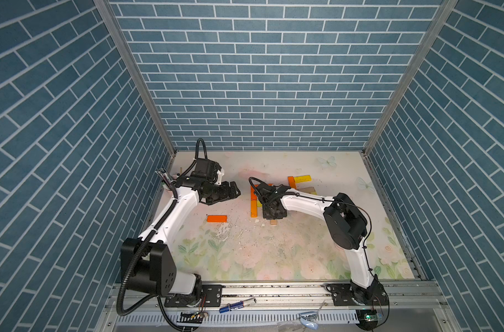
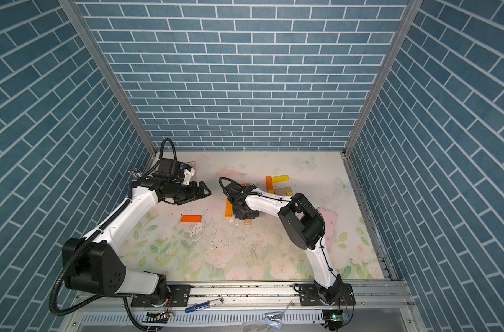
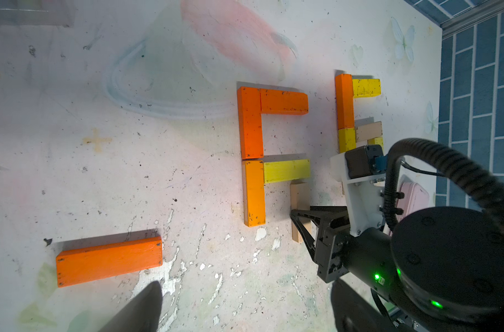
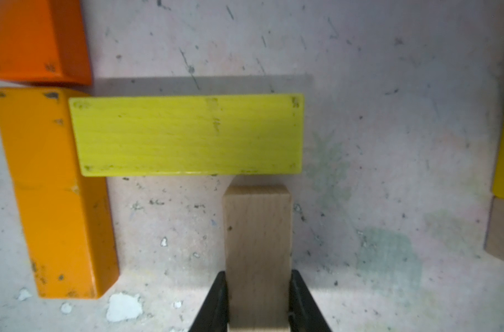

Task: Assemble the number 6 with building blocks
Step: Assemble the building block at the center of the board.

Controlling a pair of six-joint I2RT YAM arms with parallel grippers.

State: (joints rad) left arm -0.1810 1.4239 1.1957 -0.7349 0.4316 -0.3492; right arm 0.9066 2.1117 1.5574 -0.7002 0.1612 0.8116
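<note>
The right gripper (image 4: 259, 300) is clamped on a tan block (image 4: 258, 235), its black fingers (image 4: 216, 299) pressed against the block's long sides, low over the table (image 1: 274, 258). The tan block runs from 12 to 6 o'clock. Its 12 o'clock end sits just beside the long edge of a yellow block (image 4: 187, 135), near that block's 3 o'clock end; whether the two touch cannot be told. The half-built six (image 3: 253, 178) lies a little toward 12 o'clock from the table's centre. An orange block (image 3: 249, 123) and an amber block (image 3: 254, 201) lie end to end as its 9 o'clock side. A second orange block (image 3: 284, 100) reaches toward 3 o'clock from the top, and the yellow block does the same from the amber block's 12 o'clock end. In both top views the right arm (image 1: 302, 204) covers most of this figure. A loose orange block (image 1: 217, 218) lies flat at about 8 o'clock from the figure, well apart. A second figure made of blocks (image 1: 302, 178) sits at 2 o'clock from it, and a pink tray (image 2: 330, 221) lies at 3 o'clock of the right gripper. The left gripper (image 1: 235, 192) hangs above the table at 9 o'clock of the figure, its jaws spread wide with nothing between them.
</note>
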